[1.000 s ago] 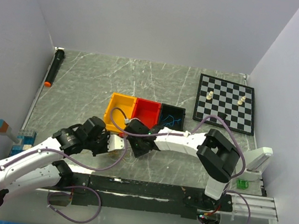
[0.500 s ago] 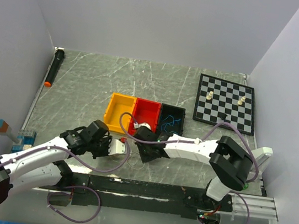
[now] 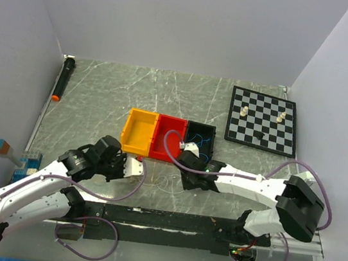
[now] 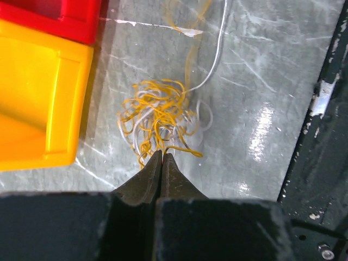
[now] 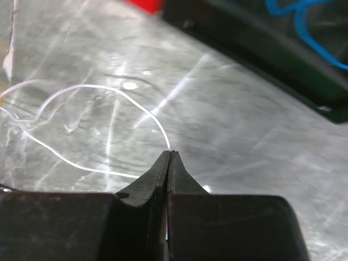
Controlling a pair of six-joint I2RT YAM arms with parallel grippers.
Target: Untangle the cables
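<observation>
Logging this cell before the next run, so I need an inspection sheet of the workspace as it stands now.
Surface: grey marbled table, glossy.
Job's things: yellow wire and white wire tangled beside the yellow bin; blue wire in the black bin.
Clutter: chessboard with pieces, red bin, marker, blocks.
Grippers: left shut on yellow wire; right shut on white wire.
Cables: mauve arm hoses loop above the table.
Surroundings: white walls.

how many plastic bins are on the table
3, in a row mid-table: yellow bin on the left, red bin in the middle, black bin on the right. None seem hidden.
</observation>
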